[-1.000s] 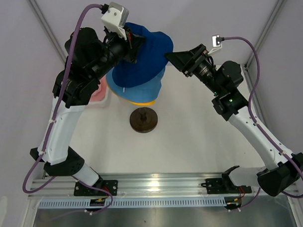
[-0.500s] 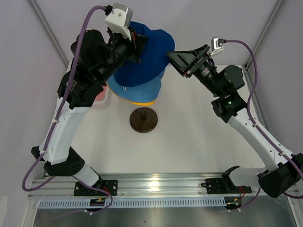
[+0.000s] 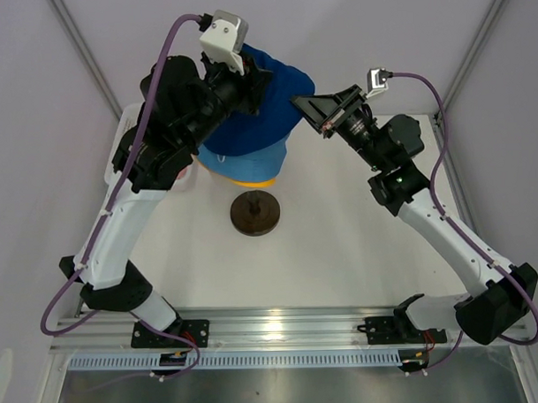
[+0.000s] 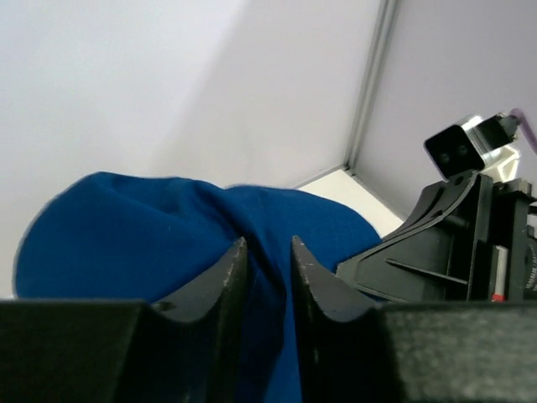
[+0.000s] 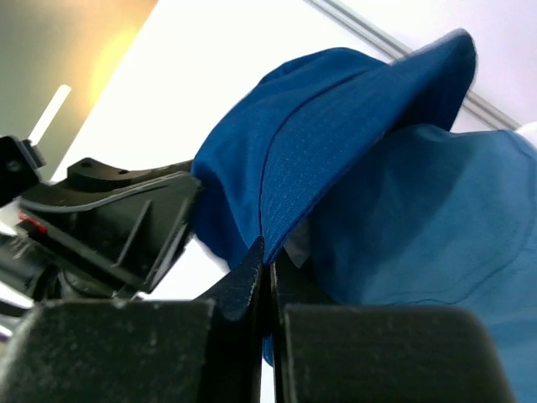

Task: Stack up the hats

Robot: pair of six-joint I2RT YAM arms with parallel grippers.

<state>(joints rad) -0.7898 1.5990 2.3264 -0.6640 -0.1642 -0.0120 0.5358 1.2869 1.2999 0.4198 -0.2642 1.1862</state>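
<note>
Hats (image 3: pixel 249 131) stacked, one navy hat (image 3: pixel 269 86), one light blue hat (image 3: pixel 250 163), one yellow hat (image 3: pixel 250 179)

Navy hat (image 5: pixel 336 126): matt woven cloth; left hand (image 4: pixel 267 245): matt black plastic.

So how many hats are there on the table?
3: a dark blue hat on top, a light blue hat beneath it, a yellow hat at the bottom. The left arm may hide another.

We look into a robotics lab's test cell: left arm (image 3: pixel 120 238) and right arm (image 3: pixel 447 239) bolted to an aluminium rail (image 3: pixel 282 325), white table (image 3: pixel 341 252), bare pale walls (image 3: pixel 351 22), metal struts (image 3: pixel 84 49).
</note>
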